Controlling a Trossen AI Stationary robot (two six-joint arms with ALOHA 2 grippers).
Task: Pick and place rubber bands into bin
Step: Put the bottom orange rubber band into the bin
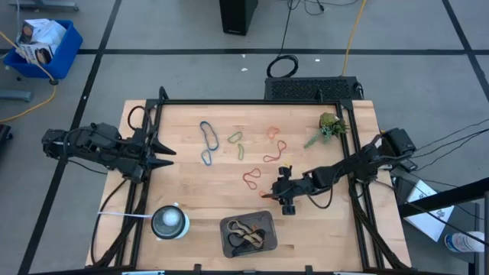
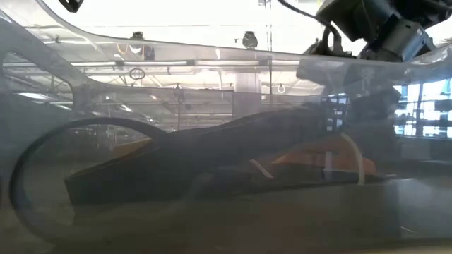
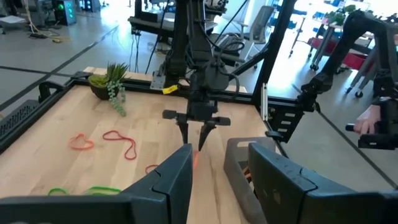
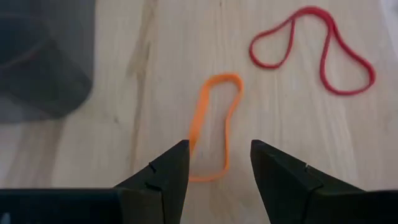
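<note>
Several rubber bands lie flat on the wooden table: blue [image 1: 208,141], green [image 1: 235,139], red [image 1: 275,151] and an orange one [image 4: 214,124]. My right gripper [image 4: 219,165] hangs open just above the orange band's near end, one finger on each side, slanting down. It also shows in the high view [image 1: 265,193] and the left wrist view [image 3: 198,138]. The dark grey bin [image 1: 247,234] at the table's near edge holds a few bands. My left gripper [image 1: 164,156] waits open, raised over the table's left side.
A round white object [image 1: 169,221] stands left of the bin. A small potted plant [image 1: 328,127] sits at the far right corner. Another red band [image 4: 314,50] lies just beyond the orange one. A black frame rims the table.
</note>
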